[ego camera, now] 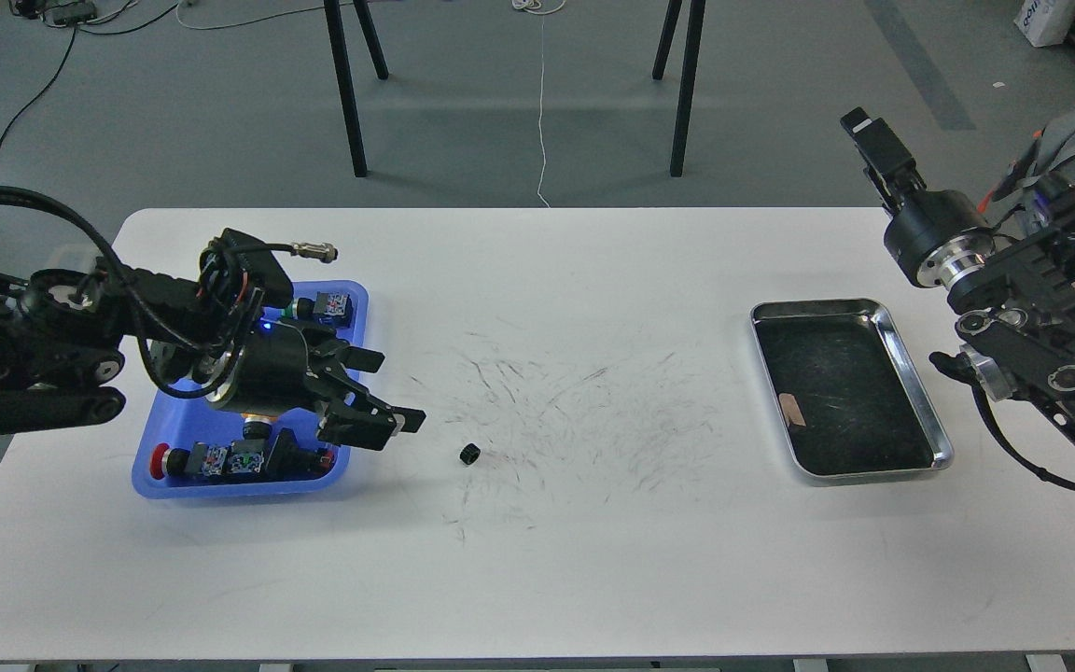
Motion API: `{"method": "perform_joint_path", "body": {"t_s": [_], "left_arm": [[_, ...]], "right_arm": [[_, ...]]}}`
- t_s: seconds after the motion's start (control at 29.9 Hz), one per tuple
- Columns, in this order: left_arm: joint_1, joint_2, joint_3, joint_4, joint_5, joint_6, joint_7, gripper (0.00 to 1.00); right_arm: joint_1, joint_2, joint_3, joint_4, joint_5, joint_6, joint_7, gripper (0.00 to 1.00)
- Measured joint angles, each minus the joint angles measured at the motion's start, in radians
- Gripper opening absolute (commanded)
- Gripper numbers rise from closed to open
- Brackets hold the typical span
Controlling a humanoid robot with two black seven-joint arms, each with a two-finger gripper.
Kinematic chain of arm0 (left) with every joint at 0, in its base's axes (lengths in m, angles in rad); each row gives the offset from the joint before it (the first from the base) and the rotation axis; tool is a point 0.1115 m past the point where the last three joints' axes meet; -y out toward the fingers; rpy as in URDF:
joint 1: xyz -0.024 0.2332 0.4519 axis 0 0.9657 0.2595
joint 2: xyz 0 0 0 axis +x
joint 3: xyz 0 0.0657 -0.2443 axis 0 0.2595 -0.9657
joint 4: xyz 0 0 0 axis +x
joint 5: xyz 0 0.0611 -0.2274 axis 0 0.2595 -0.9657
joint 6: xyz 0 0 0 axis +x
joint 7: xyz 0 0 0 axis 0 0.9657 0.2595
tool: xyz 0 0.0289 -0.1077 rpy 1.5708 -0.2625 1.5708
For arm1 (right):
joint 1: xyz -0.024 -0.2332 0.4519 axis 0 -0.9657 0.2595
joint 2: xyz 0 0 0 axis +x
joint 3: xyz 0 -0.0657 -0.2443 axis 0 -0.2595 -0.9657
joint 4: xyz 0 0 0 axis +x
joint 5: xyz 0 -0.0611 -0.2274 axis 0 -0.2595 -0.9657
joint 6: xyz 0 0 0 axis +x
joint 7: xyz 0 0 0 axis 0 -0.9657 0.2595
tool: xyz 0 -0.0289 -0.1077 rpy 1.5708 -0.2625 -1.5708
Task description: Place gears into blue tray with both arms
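Observation:
One small black gear (469, 455) lies on the white table, just right of the blue tray (356, 295). My left gripper (400, 388) hangs over the tray's right rim, pointing right and down. It is open with nothing between its fingers, and its lower fingertip is a short way left of the gear. My right gripper (864, 131) is raised high beyond the table's far right corner, far from the gear. Its fingers look pressed into one dark shape, so its state is unclear. Whether gears lie in the tray is hidden by my left arm.
Push-button switches (323, 305) with red and green caps lie in the blue tray. A shiny silver tray (942, 455) with a dark bottom sits at the right. Scuff marks cover the table's middle. Black stand legs (347, 103) rise behind the table.

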Motion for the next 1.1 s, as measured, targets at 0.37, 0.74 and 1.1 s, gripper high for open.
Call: {"method": "perform_joint_path", "body": {"t_s": [0.37,0.74,1.1], "left_arm": [[-0.006,-0.132,-0.069,0.04,0.064,-0.009,0.0,1.0],[0.064,-0.089,-0.249,0.075,0.034,-0.118,0.0,1.0],[0.164,-0.101,-0.281,0.13,0.053,-0.141,0.0,1.0]], "right_arm": [[-0.006,0.001,-0.007,0.0,0.0,-0.016,0.001,0.92],[-0.017,0.001,-0.005,0.0,-0.001,-0.018,0.001,0.92],[-0.038,0.0,0.012,0.0,0.002,-0.018,0.001,0.93]]}}
